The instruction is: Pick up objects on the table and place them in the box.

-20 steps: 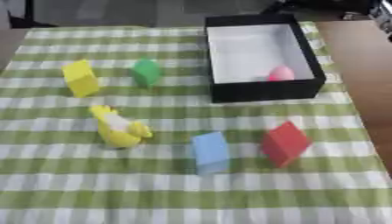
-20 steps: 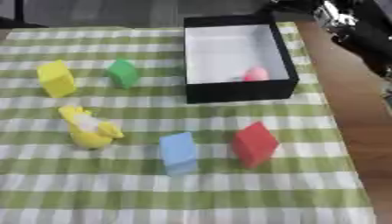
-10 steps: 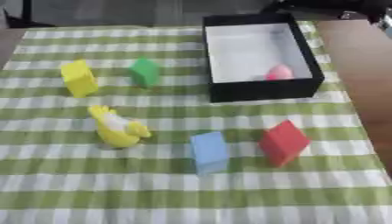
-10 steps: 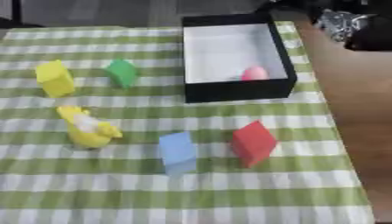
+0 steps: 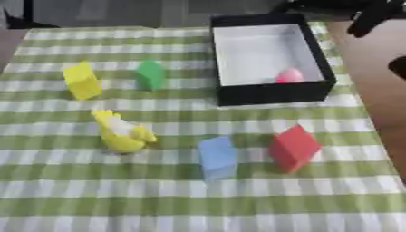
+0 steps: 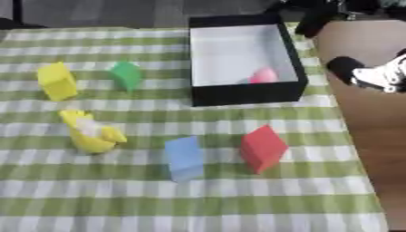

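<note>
Red block (image 6: 262,147) sat on the table (image 6: 364,136) at 6 o'clock from the box (image 6: 238,93), pink item (image 6: 264,75) already inside. Right robot hand (image 6: 361,74) at the block's 1 o'clock was nearest; finger state couldn't be told. Left unseen.

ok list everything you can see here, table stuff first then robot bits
box: 1, black outside, white inside, far right of cloth
small object: 1, pink, inside box near its front wall
block: 1, yellow, far left
block: 1, green, right of the yellow one
duck-like toy: 1, yellow, left of centre
block: 1, blue, near centre front
block: 1, red, right of the blue one
tablecloth: 1, green and white check, covering table
right arm: black and silver, right edge, over bare wood; hand not made out
</note>
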Robot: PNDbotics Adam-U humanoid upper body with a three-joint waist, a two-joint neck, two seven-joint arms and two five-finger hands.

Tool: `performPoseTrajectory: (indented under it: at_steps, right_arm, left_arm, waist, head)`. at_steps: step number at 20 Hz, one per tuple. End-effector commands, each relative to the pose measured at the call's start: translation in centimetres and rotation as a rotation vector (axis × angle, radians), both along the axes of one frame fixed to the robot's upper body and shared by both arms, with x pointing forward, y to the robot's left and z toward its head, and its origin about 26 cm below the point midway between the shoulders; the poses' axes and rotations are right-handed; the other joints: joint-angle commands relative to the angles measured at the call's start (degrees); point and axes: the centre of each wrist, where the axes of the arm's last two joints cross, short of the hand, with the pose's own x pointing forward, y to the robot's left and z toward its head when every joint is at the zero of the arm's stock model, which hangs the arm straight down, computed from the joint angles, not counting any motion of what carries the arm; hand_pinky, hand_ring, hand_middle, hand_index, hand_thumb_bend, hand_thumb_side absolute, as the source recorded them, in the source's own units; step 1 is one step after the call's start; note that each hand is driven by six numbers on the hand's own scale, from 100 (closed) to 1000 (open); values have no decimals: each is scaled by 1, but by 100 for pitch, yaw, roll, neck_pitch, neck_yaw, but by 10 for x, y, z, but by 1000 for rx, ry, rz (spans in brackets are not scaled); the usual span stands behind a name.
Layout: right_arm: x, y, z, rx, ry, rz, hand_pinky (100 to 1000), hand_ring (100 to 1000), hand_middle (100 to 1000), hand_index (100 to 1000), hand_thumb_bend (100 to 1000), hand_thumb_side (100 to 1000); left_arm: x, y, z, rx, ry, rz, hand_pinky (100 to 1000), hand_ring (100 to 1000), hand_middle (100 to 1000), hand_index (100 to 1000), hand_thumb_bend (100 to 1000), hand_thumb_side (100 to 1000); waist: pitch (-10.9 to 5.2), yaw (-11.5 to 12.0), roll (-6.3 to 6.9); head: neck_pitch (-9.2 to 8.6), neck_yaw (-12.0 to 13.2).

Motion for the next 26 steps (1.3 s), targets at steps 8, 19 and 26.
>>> performPoseTrajectory:
  at_steps: [8,19,26]
  right_arm:
    - [-1,9,-3,-131,30,27,882,808,814,872,352,478]
    - [6,26,-33,-212,66,21,893,828,829,883,440,247]
    - [9,43,-51,-254,46,-22,885,816,812,867,458,298]
  left_arm:
    - [1,1,13,44,-28,-18,704,741,781,847,343,597]
    - [1,-1,12,37,-27,-27,703,741,781,846,341,598]
    - [2,-2,10,31,-24,-33,703,741,781,845,340,600]
  waist:
    - [9,48,-61]
    - [23,70,-43]
    - [40,75,-22]
  head:
    - [-10,-42]
    - [-10,-44]
    - [-10,-70]
